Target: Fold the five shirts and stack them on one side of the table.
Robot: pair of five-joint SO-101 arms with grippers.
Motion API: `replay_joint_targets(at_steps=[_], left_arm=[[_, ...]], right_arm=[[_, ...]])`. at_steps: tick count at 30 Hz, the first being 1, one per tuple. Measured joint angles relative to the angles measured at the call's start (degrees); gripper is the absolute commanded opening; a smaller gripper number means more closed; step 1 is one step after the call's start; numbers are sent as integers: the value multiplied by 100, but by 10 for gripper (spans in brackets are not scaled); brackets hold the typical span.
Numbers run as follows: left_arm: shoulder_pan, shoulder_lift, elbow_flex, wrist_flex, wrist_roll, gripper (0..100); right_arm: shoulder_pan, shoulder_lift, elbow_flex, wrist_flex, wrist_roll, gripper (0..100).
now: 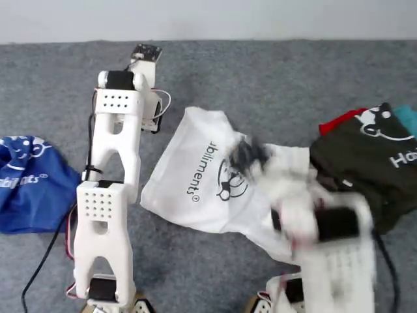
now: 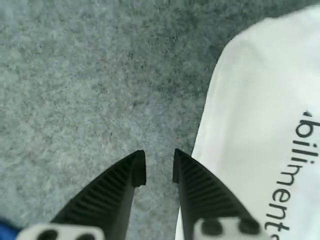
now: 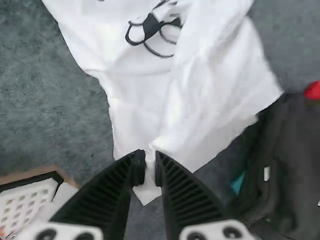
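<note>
A white shirt [image 1: 195, 176] with a dark print lies crumpled and spread on the grey carpet in the middle. My right gripper [image 3: 146, 167] is shut on a lower edge of the white shirt [image 3: 200, 90]; in the high view it is a blurred white shape [image 1: 246, 155] over the cloth. My left gripper [image 2: 159, 167] hangs slightly open over bare carpet, just off the white shirt's edge [image 2: 260, 100], holding nothing. In the high view the left gripper [image 1: 155, 117] sits by the shirt's far left corner.
A black shirt [image 1: 365, 163] lies bunched at the right over a red one [image 1: 340, 120] and a teal one [image 1: 407, 116]. A blue shirt [image 1: 26, 186] lies crumpled at the left edge. The right arm's base [image 3: 25, 200] stands near the front.
</note>
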Motion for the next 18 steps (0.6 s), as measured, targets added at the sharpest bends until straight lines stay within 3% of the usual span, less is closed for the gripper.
replay_joint_targets(at_steps=[3,7,18], left_arm=[[88,0,0,0,0,104],[440,44,-141,9,0,105],[703,53,-527,-765,0,135]], right_arm=[[0,-1292,958,9,26,9],[229,-1644,1424,9,229,9],[246,-791,1459,9,308,9]])
